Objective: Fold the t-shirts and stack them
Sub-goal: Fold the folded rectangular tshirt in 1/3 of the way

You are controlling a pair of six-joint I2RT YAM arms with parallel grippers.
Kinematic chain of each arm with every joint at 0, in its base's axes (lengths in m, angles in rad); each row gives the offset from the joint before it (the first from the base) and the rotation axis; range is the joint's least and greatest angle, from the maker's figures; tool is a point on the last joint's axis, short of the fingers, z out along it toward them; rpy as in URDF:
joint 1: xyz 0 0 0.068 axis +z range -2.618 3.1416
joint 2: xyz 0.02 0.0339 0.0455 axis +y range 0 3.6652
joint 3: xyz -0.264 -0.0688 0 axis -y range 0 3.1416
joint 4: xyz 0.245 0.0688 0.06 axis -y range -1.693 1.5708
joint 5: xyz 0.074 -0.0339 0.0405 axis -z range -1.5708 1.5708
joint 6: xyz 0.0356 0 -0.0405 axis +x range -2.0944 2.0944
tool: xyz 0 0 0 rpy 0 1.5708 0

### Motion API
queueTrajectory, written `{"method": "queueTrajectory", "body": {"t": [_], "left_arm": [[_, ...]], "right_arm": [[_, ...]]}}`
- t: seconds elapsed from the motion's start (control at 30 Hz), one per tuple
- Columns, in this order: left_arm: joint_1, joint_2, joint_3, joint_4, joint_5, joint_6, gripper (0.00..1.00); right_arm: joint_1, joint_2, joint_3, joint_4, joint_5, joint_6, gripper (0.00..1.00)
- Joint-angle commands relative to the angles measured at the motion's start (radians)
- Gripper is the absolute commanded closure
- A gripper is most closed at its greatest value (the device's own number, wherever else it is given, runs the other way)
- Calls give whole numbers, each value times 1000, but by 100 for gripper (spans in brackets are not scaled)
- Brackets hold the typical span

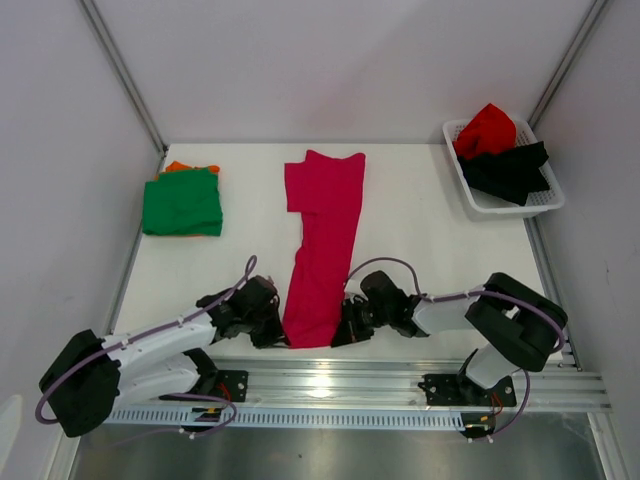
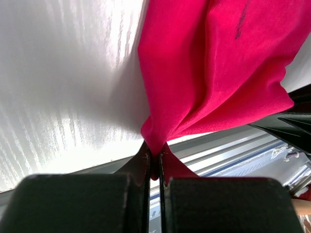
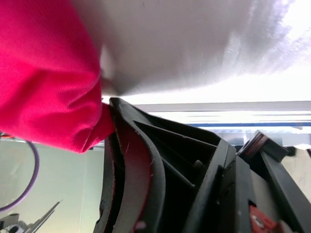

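A magenta-pink t-shirt (image 1: 322, 240) lies folded into a long strip down the middle of the table, collar end far, hem near the front edge. My left gripper (image 1: 277, 333) is shut on the hem's left corner; in the left wrist view the cloth (image 2: 218, 73) is pinched between the closed fingertips (image 2: 146, 162). My right gripper (image 1: 347, 330) is shut on the hem's right corner, with the pink cloth (image 3: 43, 82) bunched against its fingers (image 3: 136, 160). A folded green t-shirt (image 1: 182, 207) lies on an orange one (image 1: 178, 167) at the far left.
A white lattice basket (image 1: 490, 202) stands at the far right with a red t-shirt (image 1: 486, 128) and a black t-shirt (image 1: 510, 170) in it. The aluminium rail (image 1: 330, 380) runs along the table's near edge just on the near side of both grippers. Grey walls enclose the table on three sides.
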Motion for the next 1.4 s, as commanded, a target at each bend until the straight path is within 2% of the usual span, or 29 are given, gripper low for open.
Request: {"method": "queueTrajectory", "body": {"t": [0.0, 0.3, 0.43, 0.7, 1.0, 1.37], "left_arm": [[-2, 43, 28, -102, -78, 50, 99], [-2, 133, 92, -76, -81, 73, 99], [-2, 197, 221, -99, -107, 107, 99], [-4, 302, 361, -120, -124, 165, 99], [12, 375, 548, -169, -150, 216, 99], [107, 446, 720, -212, -149, 292, 99]], "right_arm": [[-28, -46, 4, -90, 60, -48, 98], [-56, -75, 13, -130, 55, -68, 98], [-97, -117, 70, -205, 53, -108, 98], [-151, -200, 208, -353, 64, -189, 98], [-200, -169, 285, -413, 55, -235, 98], [-223, -65, 363, -417, 47, -280, 98]]}}
